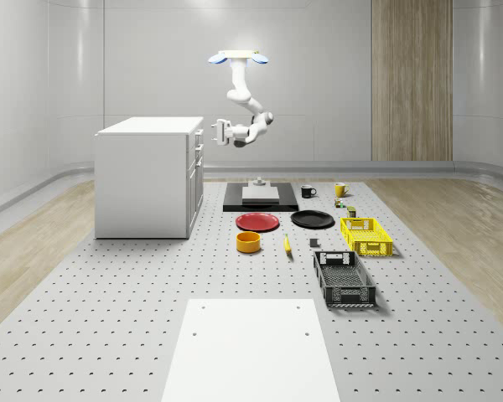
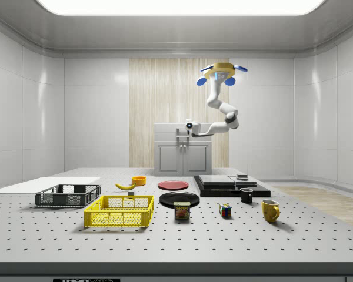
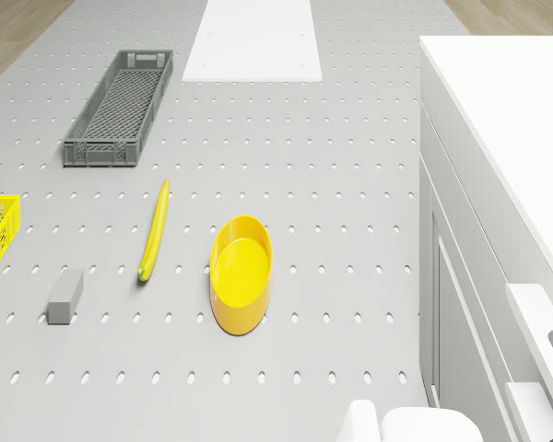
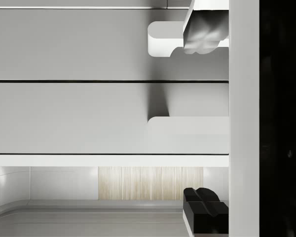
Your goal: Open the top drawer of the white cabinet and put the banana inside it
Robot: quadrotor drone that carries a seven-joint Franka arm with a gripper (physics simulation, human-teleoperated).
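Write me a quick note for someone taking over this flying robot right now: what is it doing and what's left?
Drone: hovering beside the white cabinet, on its drawer side, above the floor.
End effector: level with the top drawer, just short of its handle; it holds nothing.
Banana: lying on the floor between the yellow bowl and the black crate, untouched.
Done: arm brought up to the drawer front.
Left: the drawer looks shut, so pull it open, fetch the banana, put it inside.

text: "SPAM" | on: tin can [image 2: 182, 210], side view | other lettering: too small to read
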